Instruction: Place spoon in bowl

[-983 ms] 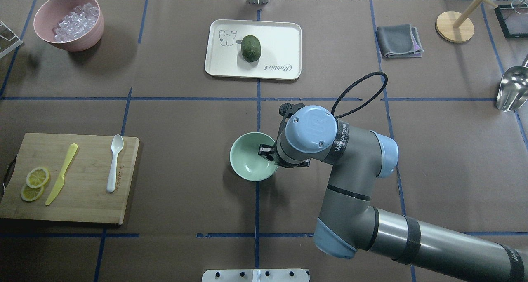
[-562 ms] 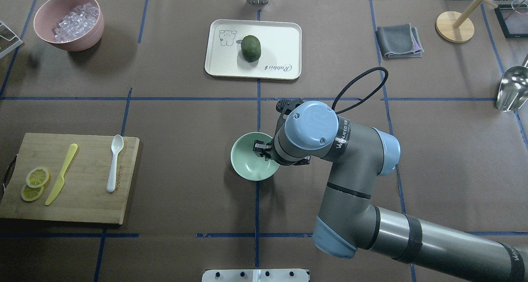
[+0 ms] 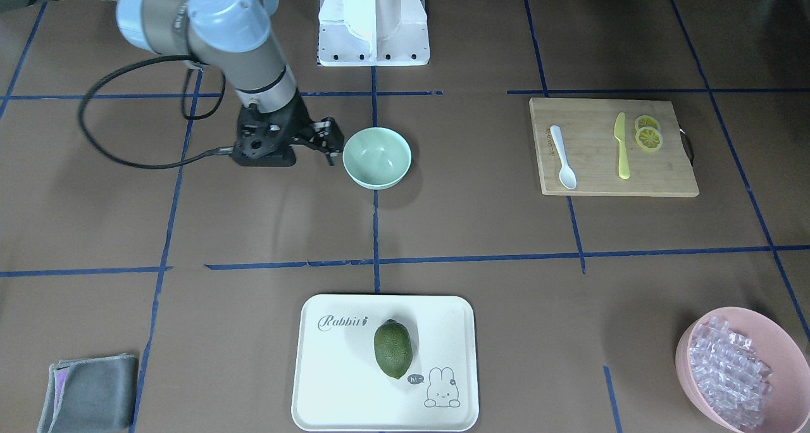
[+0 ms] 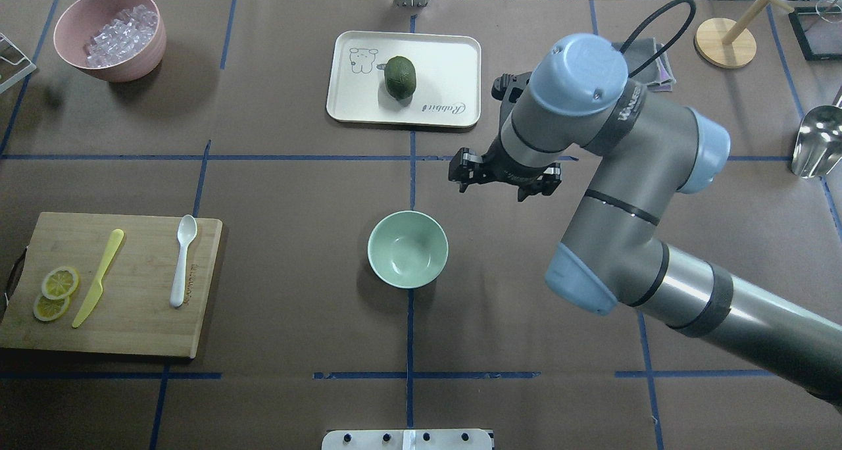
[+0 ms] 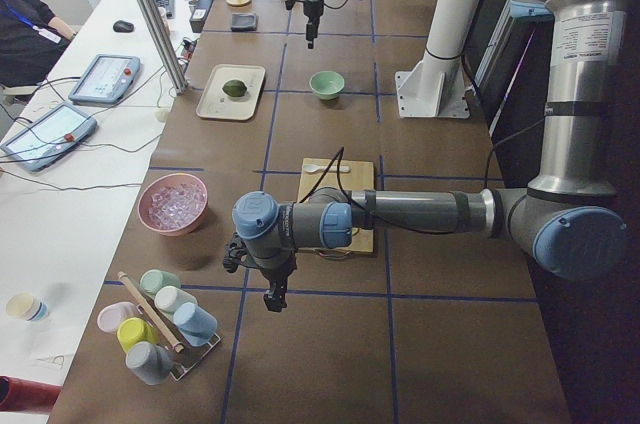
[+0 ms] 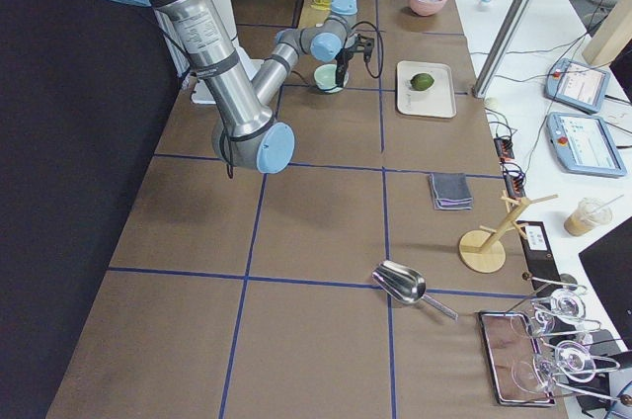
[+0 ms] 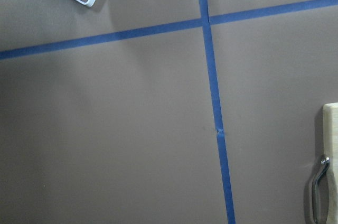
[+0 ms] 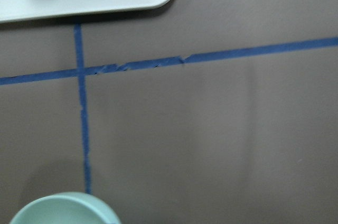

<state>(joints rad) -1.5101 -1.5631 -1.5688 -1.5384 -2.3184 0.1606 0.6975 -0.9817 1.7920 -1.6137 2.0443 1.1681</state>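
Note:
The white plastic spoon [image 4: 183, 259] lies on the wooden cutting board [image 4: 138, 331] at the left, also in the front-facing view [image 3: 562, 156]. The empty mint-green bowl [image 4: 408, 249] stands upright at the table's middle and shows in the front-facing view [image 3: 377, 157]. My right gripper [image 4: 460, 172] hangs raised, behind and right of the bowl, apart from it, with jaws open and empty; it also shows in the front-facing view [image 3: 329, 143]. My left gripper [image 5: 272, 296] shows only in the exterior left view, over bare table near the board's end; it is open and empty.
A yellow knife [image 4: 99, 277] and lemon slices [image 4: 56, 292] share the board. A white tray [image 4: 447, 62] with a green fruit [image 4: 400, 76] sits behind the bowl. A pink bowl [image 4: 131, 68] of clear cubes is far left. A metal scoop [image 4: 816, 141] lies right.
My right gripper has let go of the bowl's rim, risen and moved back and right. The bowl stays in place.

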